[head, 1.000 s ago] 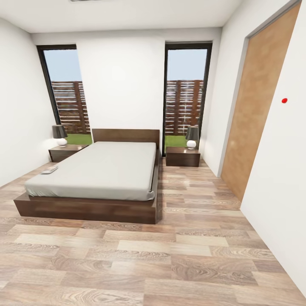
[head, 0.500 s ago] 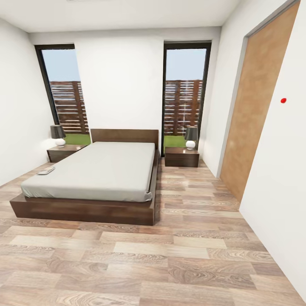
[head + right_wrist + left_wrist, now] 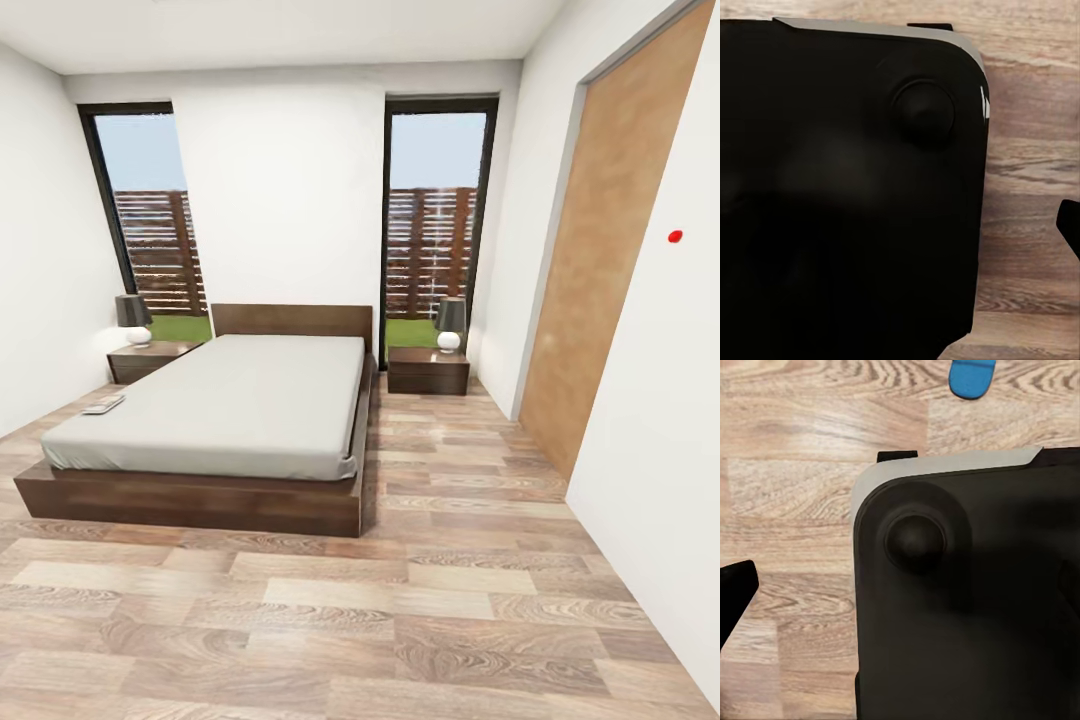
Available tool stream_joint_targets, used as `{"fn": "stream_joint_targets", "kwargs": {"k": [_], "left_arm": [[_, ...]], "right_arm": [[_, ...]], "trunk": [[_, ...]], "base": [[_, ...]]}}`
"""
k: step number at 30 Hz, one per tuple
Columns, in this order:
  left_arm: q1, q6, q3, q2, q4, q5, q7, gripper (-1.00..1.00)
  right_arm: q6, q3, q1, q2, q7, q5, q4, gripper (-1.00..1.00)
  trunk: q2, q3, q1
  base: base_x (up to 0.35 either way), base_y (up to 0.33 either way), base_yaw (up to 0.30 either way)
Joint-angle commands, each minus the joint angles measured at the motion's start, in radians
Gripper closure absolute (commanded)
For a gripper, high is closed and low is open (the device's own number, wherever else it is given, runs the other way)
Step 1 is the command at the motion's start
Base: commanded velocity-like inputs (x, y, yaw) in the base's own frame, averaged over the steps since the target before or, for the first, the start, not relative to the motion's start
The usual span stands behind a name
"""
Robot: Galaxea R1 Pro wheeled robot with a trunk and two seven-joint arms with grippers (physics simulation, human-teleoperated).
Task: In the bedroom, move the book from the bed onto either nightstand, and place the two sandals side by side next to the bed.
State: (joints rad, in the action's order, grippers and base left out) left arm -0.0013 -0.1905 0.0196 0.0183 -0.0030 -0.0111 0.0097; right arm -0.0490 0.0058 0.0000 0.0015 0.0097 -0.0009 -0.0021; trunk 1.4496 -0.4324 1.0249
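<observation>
Bed (image 3: pixel 215 410) is sitting lower and further left in the head view than a second ago, and the whole picture is shifting with it, so the camera is moving, not the furniture; the robot is judged to be in transit toward the bed. Book (image 3: pixel 104 404) is lying flat near the mattress's left edge, closer to the left nightstand (image 3: pixel 150 358) than to the right nightstand (image 3: pixel 428 368). One blue sandal (image 3: pixel 972 376) is showing on the floor (image 3: pixel 400 600) in the left wrist view, just beyond the robot's dark base (image 3: pixel 967 600). Gripper states cannot be told: each wrist view is giving only a dark finger edge. No handling step is yet underway.
</observation>
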Motion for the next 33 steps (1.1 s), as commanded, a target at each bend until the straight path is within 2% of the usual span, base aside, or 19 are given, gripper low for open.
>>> {"fn": "stream_joint_targets", "kwargs": {"k": [1,15,33], "left_arm": [[0.000,-0.003,0.002,0.000,0.000,-0.001,0.001,-1.00],[0.000,-0.003,0.002,0.000,0.000,-0.001,0.001,-1.00],[0.000,-0.003,0.002,0.000,0.000,-0.002,0.001,-1.00]], "right_arm": [[-0.003,0.000,0.000,0.000,0.001,0.000,0.000,-1.00],[-0.003,0.000,0.000,0.000,0.001,0.000,0.000,-1.00],[0.003,-0.004,0.000,-0.007,-0.002,-0.001,0.000,-1.00]], "trunk": [[0.000,-0.001,0.000],[0.000,-0.001,0.000],[0.000,-0.001,0.000]], "base": [[0.055,-0.009,0.000],[0.099,0.046,0.000],[0.013,0.007,0.000]]}}
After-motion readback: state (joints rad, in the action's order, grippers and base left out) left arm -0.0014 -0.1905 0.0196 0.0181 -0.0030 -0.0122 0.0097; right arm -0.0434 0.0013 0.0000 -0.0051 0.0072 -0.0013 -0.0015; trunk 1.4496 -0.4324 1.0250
